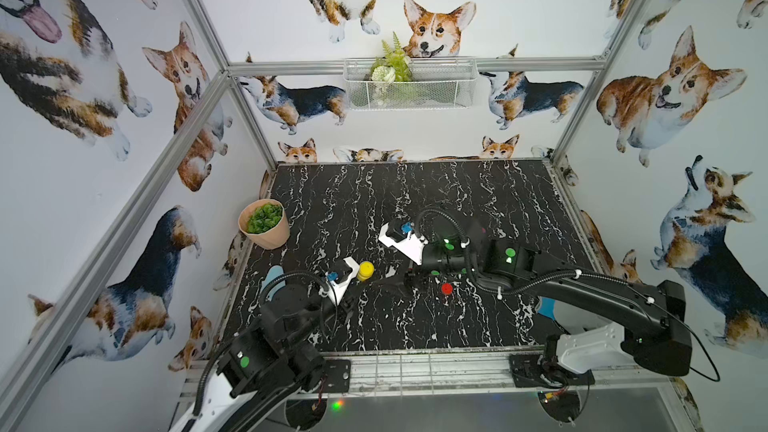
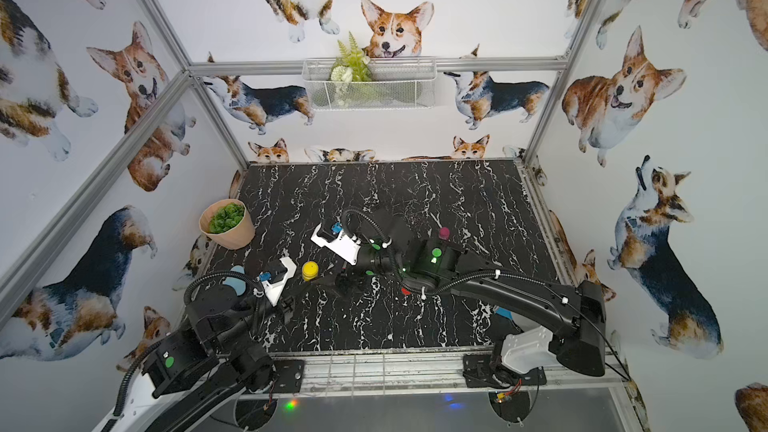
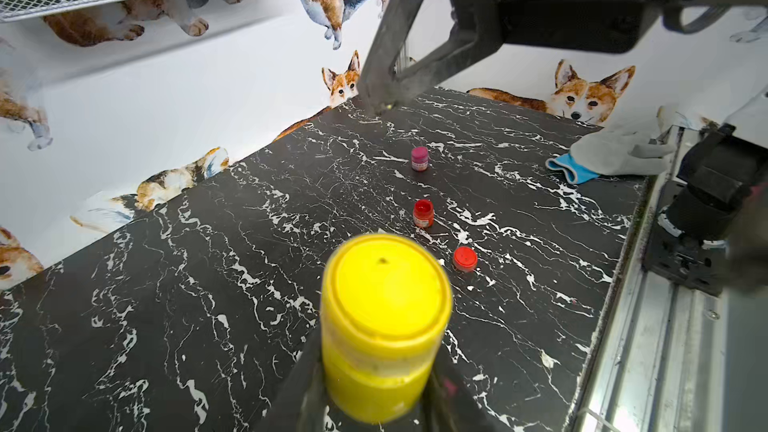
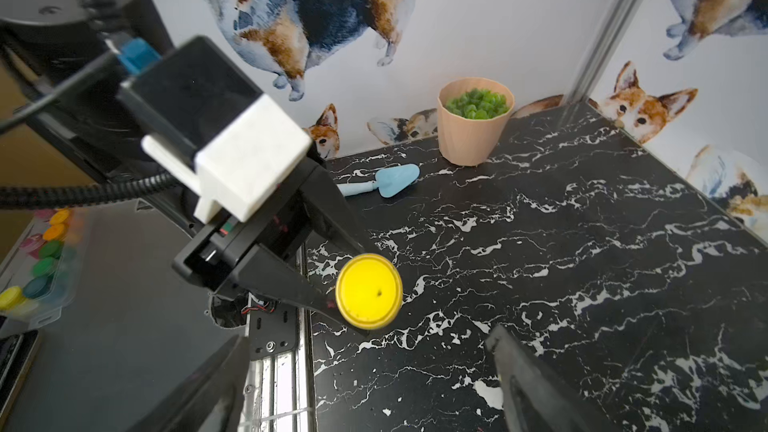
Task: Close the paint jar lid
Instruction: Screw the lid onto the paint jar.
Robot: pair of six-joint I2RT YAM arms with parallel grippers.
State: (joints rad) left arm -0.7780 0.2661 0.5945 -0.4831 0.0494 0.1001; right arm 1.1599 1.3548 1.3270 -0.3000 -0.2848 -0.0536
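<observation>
One yellow paint jar (image 1: 366,271) sits low-centre in both top views, pinched in your left gripper (image 4: 363,290), yellow lid (image 4: 369,290) seated, so it's likely near done. Your right gripper (image 4: 370,338) gapes empty just beside it, tightness unverified.

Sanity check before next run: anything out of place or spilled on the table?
Yes: the red lid lies loose on the table beside the red jar, which stands open. No spill visible. The yellow jar and pink jar are capped.
</observation>
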